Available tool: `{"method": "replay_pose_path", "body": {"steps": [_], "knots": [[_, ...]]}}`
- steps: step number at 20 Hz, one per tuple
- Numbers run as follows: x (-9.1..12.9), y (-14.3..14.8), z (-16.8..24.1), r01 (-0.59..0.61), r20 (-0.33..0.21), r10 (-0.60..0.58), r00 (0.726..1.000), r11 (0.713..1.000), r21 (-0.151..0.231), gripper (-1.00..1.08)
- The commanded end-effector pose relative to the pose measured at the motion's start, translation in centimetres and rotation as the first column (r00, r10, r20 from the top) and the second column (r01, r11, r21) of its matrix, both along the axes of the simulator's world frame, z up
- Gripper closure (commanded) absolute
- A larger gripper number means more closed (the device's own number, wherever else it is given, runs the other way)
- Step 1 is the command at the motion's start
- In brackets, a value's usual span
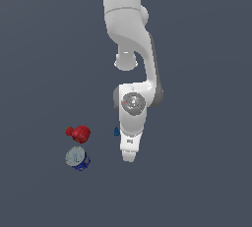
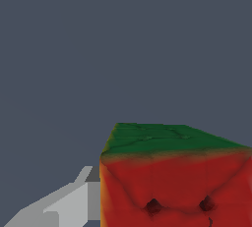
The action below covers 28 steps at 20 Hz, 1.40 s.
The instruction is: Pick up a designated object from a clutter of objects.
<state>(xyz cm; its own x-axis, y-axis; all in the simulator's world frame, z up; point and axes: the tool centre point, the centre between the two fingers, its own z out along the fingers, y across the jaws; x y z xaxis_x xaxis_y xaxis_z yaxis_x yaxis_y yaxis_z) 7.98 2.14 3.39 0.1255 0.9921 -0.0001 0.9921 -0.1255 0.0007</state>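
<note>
cube (image 2: 174,182): closest thing we've got, it fills the lower part of the wrist view. Red face toward the camera with a couple of dark dimples, green face on the side turned away. We can't spot it in the exterior view at all, the arm covers that spot.

finger (image 2: 64,206): one pale grey finger shows in the wrist view, right up against the cube's red face at its edge. Looks like touching to us. The other finger isn't visible.

jaws: honestly we can't tell if they're clenched on the cube or just sitting beside it. One finger against one side is all we get, and in the exterior view the gripper (image 1: 129,155) is seen end-on, so no help there.

arm (image 1: 129,34): white Panda, comes down from the top of the exterior view, bends at the wrist and points down to the desk (image 1: 206,172), which is plain dark grey-blue.

blue cone (image 1: 116,131): tiny blue thing peeking out just beside the wrist, on the exterior view's left of it. Partly hidden by the arm.

red rounded object (image 1: 79,133): lumpy red item, well apart from the gripper, toward the exterior view's left.

can (image 1: 77,158): blue and white, pale top facing the camera, just beside the red lump, nearly touching it. We can't say if they actually touch.

cube location again: right at the gripper, next to that one finger, well apart from the lump and the can.
</note>
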Motion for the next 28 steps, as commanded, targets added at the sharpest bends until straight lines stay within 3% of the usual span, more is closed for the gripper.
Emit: {"method": "replay_pose_path", "body": {"steps": [1, 8, 14, 28], "knots": [[0.0, 0.0, 0.0, 0.0, 0.0, 0.0, 1.0, 1.0, 0.0, 1.08], [0.0, -0.3, 1.4, 0.0, 0.0, 0.0, 1.0, 1.0, 0.0, 1.08], [0.0, -1.1, 5.1, -0.001, 0.0, 0.001, 1.0, 1.0, 0.0, 1.08], [0.1, -4.2, 20.4, -0.002, 0.0, 0.002, 1.0, 1.0, 0.001, 1.08]]}}
